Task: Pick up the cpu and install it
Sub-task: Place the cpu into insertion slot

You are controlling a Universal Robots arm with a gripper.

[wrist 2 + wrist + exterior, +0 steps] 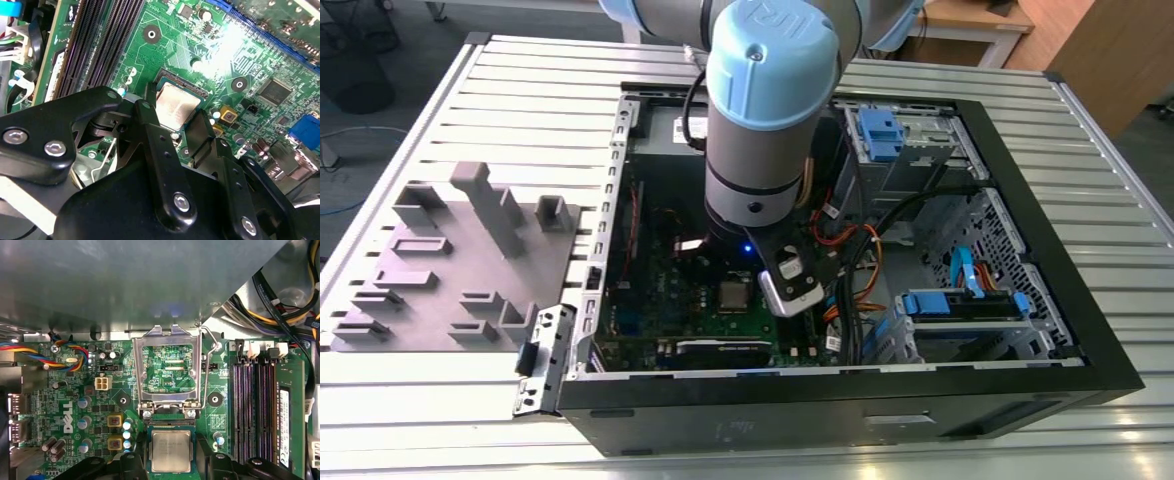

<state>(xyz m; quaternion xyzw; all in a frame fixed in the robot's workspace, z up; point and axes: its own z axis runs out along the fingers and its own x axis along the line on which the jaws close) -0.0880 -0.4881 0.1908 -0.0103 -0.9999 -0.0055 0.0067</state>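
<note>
Low over the green motherboard (75, 390), spread & empty.
My black two-finger gripper (175, 116) is wide, nothing clamped: small flat square silver-grey cpu (171, 450) lies directly betw. my fingers (147, 117), gap each side, seated flat in dark square socket frame (175, 80) of that board. Silver hinged retention plate (170, 367) stands flipped open just beyond it; black memory slots (245, 405) run alongside, all inside black PC case (854, 420).

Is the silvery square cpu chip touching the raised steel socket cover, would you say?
Apart: the first wrist view shows dark socket frame between cpu and cover.
</note>
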